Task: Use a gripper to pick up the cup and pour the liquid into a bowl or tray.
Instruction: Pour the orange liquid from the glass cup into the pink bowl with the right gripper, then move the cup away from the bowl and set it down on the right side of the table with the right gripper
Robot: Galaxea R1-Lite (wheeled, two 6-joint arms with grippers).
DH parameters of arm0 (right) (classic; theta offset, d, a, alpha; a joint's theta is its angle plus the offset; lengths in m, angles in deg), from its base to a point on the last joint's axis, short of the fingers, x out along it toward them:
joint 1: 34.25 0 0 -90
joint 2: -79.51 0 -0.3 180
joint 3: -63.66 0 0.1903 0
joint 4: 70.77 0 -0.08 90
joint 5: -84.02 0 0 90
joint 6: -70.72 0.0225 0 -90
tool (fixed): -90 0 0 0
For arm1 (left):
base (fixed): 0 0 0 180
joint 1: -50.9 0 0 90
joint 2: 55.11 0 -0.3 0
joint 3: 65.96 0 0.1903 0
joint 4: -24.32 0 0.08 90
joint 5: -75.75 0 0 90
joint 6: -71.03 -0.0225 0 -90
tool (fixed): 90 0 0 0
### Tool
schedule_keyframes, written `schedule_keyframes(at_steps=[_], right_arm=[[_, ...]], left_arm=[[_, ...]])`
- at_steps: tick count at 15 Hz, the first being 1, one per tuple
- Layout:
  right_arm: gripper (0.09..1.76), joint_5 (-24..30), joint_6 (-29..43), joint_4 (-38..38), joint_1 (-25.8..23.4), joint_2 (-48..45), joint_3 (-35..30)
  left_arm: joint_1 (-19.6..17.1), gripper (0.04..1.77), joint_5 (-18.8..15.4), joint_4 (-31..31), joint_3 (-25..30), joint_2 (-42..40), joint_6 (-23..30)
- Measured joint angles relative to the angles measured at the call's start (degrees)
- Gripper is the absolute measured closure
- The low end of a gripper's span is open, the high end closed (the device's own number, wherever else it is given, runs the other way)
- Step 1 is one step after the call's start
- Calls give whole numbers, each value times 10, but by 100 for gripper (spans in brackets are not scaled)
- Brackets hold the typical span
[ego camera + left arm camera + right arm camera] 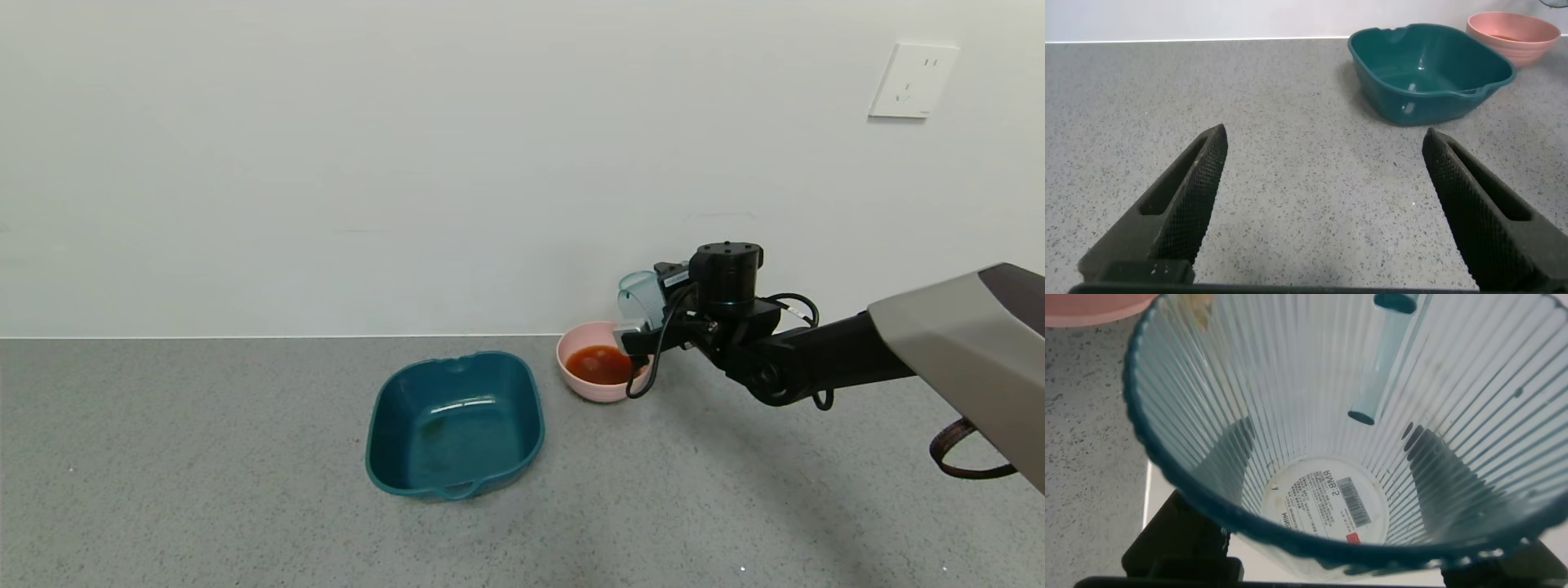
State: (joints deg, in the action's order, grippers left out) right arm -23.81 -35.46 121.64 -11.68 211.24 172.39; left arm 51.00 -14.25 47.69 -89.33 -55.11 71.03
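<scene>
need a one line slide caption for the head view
Right gripper holds the emptied cup tipped over the pink bowl, now holding red liquid; teal tray beside it.

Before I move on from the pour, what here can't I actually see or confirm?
- Right gripper fingers on the cup: head view, hidden by wrist and cup.
- Right rim of the pink bowl: head view, behind the gripper.
- Red liquid depth: cannot tell.
- Bowl inside: left wrist view, mostly hidden by its near side.
- Left gripper: outside the head view.
</scene>
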Motion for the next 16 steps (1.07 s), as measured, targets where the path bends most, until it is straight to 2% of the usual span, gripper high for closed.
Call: schedule_keyframes(at_steps=[5, 10, 12, 16], right_arm=[[49, 1, 2, 2, 0, 1, -1], [49, 3, 23, 46, -3, -1, -23], [49, 4, 83, 66, -3, -6, -46], [49, -15, 260, 90, 8, -36, -120]], left_arm=[[0, 9, 0, 0, 0, 0, 0], [0, 9, 0, 0, 0, 0, 0], [0, 9, 0, 0, 0, 0, 0], [0, 9, 0, 0, 0, 0, 0]])
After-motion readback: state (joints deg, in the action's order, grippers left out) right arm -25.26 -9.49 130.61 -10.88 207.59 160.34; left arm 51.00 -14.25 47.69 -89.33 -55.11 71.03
